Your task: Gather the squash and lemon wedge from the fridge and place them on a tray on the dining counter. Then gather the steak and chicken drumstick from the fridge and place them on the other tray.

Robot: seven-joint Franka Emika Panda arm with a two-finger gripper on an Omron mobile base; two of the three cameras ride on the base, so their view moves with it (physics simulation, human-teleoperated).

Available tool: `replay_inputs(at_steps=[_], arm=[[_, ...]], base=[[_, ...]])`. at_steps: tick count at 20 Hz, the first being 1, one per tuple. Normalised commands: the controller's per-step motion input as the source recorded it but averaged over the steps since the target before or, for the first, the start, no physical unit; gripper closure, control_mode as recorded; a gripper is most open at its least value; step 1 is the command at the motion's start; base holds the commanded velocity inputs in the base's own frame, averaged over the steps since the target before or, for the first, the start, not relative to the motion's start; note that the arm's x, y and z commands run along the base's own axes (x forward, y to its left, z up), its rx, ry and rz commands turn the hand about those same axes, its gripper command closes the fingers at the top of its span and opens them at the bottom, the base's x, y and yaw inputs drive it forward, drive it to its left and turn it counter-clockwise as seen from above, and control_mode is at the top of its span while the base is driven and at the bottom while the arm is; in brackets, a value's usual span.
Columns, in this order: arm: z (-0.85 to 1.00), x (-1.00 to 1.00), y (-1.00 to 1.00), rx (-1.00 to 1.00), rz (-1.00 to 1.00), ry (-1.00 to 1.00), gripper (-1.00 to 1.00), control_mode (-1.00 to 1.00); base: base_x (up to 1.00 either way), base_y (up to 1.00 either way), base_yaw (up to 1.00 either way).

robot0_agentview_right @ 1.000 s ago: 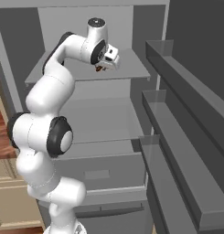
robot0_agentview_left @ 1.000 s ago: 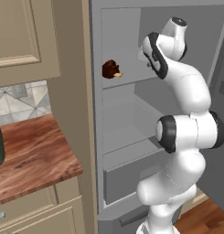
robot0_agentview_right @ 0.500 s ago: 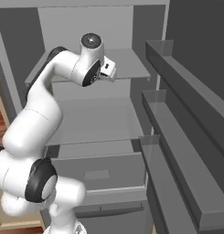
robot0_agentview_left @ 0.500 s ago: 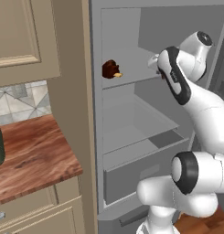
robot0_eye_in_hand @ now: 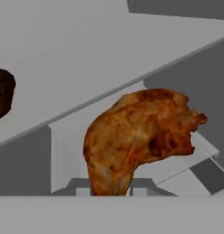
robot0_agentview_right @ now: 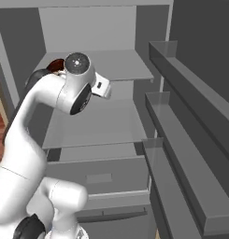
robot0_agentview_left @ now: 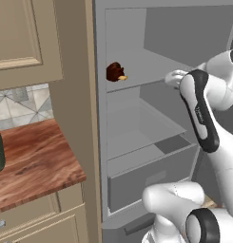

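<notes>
Gripper (robot0_eye_in_hand: 111, 192) nearly closed, clamped on the chicken drumstick (robot0_eye_in_hand: 141, 137), held in front of the open fridge (robot0_agentview_left: 137, 118); steak (robot0_agentview_left: 115, 72) on upper shelf.

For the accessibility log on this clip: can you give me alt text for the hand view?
A browned chicken drumstick sits in close-up right in front of the camera, its narrow end down at the pincer, apparently held there. Behind it lie the grey shelves of the open fridge, and a dark reddish-brown item shows at the left edge.
</notes>
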Motion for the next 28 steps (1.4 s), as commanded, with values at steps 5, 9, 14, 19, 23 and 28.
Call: replay_inputs(at_steps=[5, 9, 14, 19, 23, 28], arm=[[0.0, -1.0, 0.04, 0.0, -0.01, -0.05, 1.0, -1.0], [0.0, -1.0, 0.05, 0.0, -0.01, -0.03, 1.0, -1.0], [-0.01, -1.0, 0.09, 0.0, 0.0, -0.01, 1.0, -1.0], [-0.18, -0.93, 0.3, -0.04, 0.0, 0.0, 1.0, -1.0], [-0.17, -0.29, 0.07, -0.03, 0.0, 0.07, 1.0, -1.0], [-0.01, -0.01, 0.05, -0.01, 0.0, 0.0, 1.0, 1.0]], base=[[0.0, 0.0, 0.0], [0.0, 0.0, 0.0], [0.0, 0.0, 0.0], [0.0, 0.0, 0.0], [0.0, 0.0, 0.0], [-0.44, 0.04, -0.01]])
